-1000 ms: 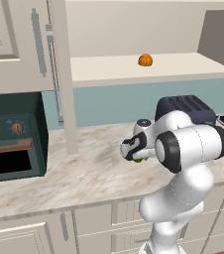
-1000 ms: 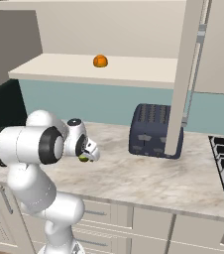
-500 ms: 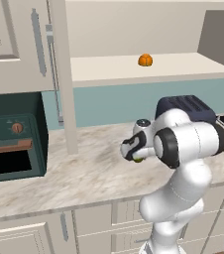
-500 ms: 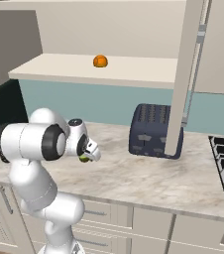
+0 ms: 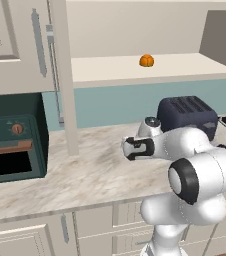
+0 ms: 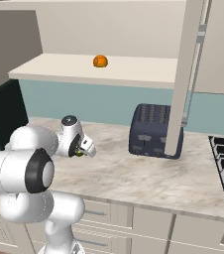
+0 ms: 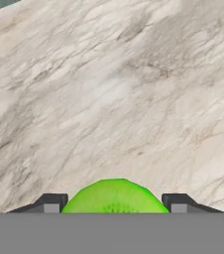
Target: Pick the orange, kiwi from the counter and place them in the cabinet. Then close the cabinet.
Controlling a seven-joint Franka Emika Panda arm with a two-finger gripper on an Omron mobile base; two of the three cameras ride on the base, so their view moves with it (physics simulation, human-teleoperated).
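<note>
At the bottom centre of the hand view, the gripper (image 7: 115, 202) pinches the kiwi (image 7: 115, 197) above the counter (image 7: 109, 89). The orange (image 5: 146, 60) sits on the cabinet (image 5: 150, 72) shelf, upper centre.

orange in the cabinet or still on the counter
In the cabinet: the orange sits on its pale shelf, above the counter.

Orange (image 5: 146, 60) on cabinet (image 5: 150, 70) shelf — kiwi (image 7: 115, 197) between claw (image 7: 115, 203) fingers, above counter (image 7: 109, 99).
</note>
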